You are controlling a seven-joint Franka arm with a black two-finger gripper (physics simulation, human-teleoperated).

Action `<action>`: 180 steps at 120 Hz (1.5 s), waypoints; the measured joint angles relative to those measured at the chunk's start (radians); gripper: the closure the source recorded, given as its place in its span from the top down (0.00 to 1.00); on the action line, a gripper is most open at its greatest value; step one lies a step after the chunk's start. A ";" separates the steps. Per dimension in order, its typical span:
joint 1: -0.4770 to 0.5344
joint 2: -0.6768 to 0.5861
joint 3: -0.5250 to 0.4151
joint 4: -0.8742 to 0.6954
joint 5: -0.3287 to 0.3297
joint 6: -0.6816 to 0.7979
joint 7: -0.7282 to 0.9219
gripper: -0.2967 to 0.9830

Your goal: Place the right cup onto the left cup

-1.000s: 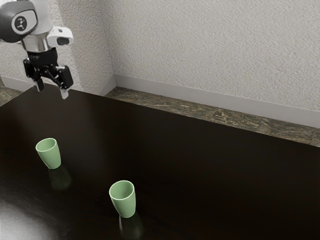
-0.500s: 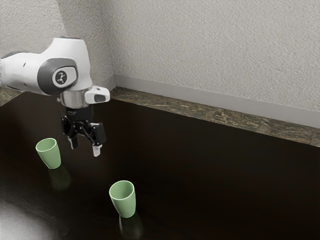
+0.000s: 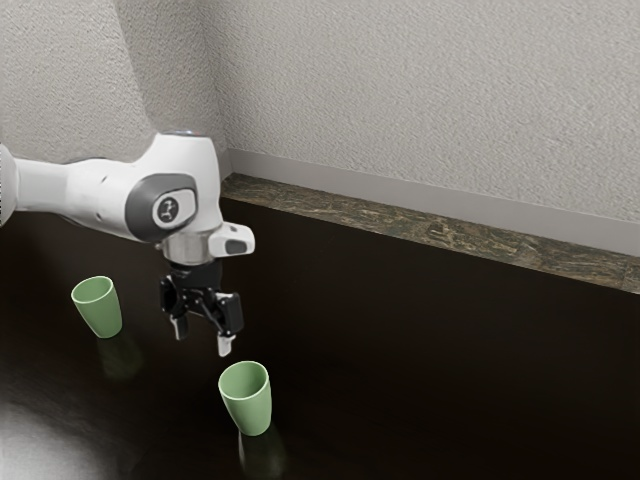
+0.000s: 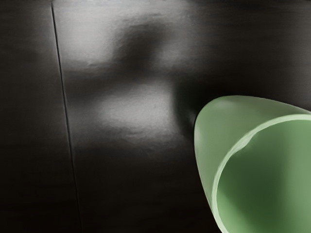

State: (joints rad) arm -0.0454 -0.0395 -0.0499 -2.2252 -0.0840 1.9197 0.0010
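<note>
Dark table (image 3: 450, 340), white arm (image 3: 100, 192) above
Left of centre, the gripper (image 3: 203, 340) hangs wide open, empty, presumably to straddle the lower-centre cup (image 3: 250, 412); the other cup (image 3: 102, 315), at left, stands mouth-up, apt for nesting.

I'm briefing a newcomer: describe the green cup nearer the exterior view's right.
Start at the dark, glossy table, then the black two-finger gripper above it. The tapered green cup stands nearer that gripper, and lower in the picture, than the other green cup.
</note>
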 joint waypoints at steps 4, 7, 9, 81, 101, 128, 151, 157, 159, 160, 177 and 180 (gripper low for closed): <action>0.003 0.007 -0.004 -0.001 0.000 0.013 0.000 0.77; 0.004 0.011 -0.006 -0.003 0.000 0.021 0.000 0.77; 0.004 0.014 -0.007 -0.003 0.000 0.026 0.000 0.77; -0.005 0.162 -0.011 -0.007 0.000 0.166 0.000 0.77; -0.016 0.181 -0.018 -0.006 0.007 0.199 -0.001 0.68; -0.025 0.166 -0.030 -0.006 0.017 0.215 -0.010 0.31; -0.031 0.144 -0.045 -0.006 0.018 0.212 -0.014 0.20; -0.031 0.143 -0.046 -0.006 0.017 0.212 -0.015 0.19; -0.031 0.143 -0.046 -0.006 0.017 0.212 -0.015 0.19; -0.031 0.143 -0.046 -0.006 0.017 0.212 -0.015 0.19; -0.029 0.127 -0.047 -0.007 0.018 0.210 -0.019 0.17; -0.029 0.120 -0.047 -0.007 0.018 0.210 -0.020 0.17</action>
State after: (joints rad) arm -0.0744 0.0810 -0.0967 -2.2322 -0.0660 2.1293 -0.0187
